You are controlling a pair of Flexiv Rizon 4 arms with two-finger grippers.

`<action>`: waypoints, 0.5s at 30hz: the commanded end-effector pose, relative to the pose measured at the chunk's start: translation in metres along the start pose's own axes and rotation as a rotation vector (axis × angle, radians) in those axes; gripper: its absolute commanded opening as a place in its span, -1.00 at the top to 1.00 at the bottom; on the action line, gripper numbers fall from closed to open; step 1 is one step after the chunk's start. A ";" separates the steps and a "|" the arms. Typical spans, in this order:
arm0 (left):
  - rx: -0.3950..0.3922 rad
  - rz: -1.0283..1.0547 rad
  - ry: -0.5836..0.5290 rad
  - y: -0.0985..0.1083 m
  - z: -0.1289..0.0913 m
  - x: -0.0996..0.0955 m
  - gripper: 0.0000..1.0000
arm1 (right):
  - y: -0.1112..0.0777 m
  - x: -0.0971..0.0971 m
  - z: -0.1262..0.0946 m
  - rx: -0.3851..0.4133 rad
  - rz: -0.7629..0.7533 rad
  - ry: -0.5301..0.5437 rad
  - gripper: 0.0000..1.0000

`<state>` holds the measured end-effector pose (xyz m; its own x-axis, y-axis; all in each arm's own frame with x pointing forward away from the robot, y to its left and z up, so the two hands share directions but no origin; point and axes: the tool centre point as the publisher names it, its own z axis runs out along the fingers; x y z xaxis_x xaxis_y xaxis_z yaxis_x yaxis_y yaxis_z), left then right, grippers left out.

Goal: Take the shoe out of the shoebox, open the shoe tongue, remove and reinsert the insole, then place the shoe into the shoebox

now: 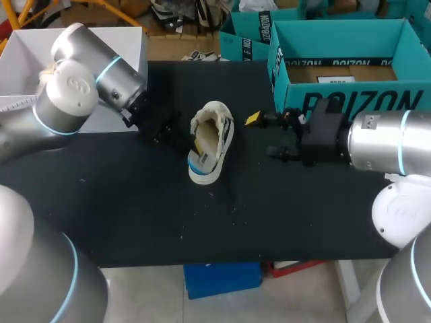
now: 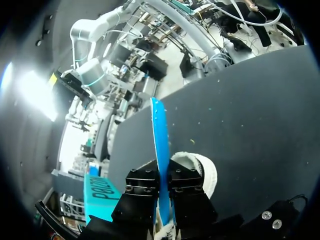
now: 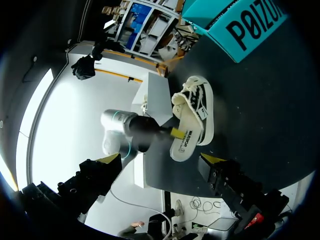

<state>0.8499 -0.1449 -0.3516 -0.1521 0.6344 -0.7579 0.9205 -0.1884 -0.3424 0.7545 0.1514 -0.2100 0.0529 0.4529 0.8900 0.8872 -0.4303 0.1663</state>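
A white shoe [image 1: 214, 138] stands on its sole in the middle of the black table [image 1: 135, 215]. A blue insole [image 1: 196, 163] shows at its near end. In the left wrist view that insole [image 2: 160, 145] stands edge-on between the black fingers, and my left gripper [image 2: 161, 176] is shut on it, close against the shoe [image 2: 206, 172]. In the head view my left gripper [image 1: 189, 142] is at the shoe's left side. My right gripper [image 1: 264, 136] stands open to the right of the shoe. In the right wrist view the right gripper [image 3: 161, 160] is open, with the shoe [image 3: 195, 115] ahead.
The teal shoebox [image 1: 350, 101] stands open at the back right, behind my right arm, and also shows as the shoebox [image 3: 240, 22]. A second teal box [image 1: 248, 37] lies behind it. A white box [image 1: 27, 54] sits at the back left.
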 end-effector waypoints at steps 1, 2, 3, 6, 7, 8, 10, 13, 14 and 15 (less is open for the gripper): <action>-0.010 0.005 -0.025 0.004 0.004 0.004 1.00 | 0.000 0.000 0.001 0.000 0.000 0.001 -1.00; -0.014 0.009 -0.028 0.005 0.004 0.004 1.00 | 0.000 0.000 0.001 0.000 0.000 0.001 -1.00; -0.016 0.012 -0.032 0.005 0.005 0.004 1.00 | 0.000 0.000 0.001 0.000 0.000 0.001 -1.00; -0.022 0.022 -0.045 0.007 0.004 0.002 1.00 | 0.000 0.000 0.001 0.000 0.000 0.001 -1.00; -0.024 0.024 -0.050 0.007 0.004 0.001 1.00 | 0.000 0.000 0.001 0.000 0.000 0.001 -1.00; -0.030 0.026 -0.054 0.009 0.003 0.001 1.00 | 0.000 0.000 0.001 0.000 0.000 0.001 -1.00; -0.034 0.026 -0.058 0.012 0.002 0.001 1.00 | 0.000 0.000 0.001 0.000 0.000 0.001 -1.00; -0.044 0.025 -0.064 0.017 0.001 0.002 1.00 | 0.000 0.000 0.001 0.000 0.000 0.001 -1.00; -0.047 0.024 -0.064 0.019 0.001 0.002 1.00 | 0.000 0.000 0.001 0.000 0.000 0.001 -1.00; -0.050 0.023 -0.064 0.020 0.002 0.002 1.00 | 0.000 0.000 0.001 0.000 0.000 0.001 -1.00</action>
<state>0.8658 -0.1469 -0.3581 -0.1535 0.5827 -0.7980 0.9388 -0.1661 -0.3019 0.7545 0.1514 -0.2100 0.0528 0.4529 0.8900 0.8872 -0.4303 0.1663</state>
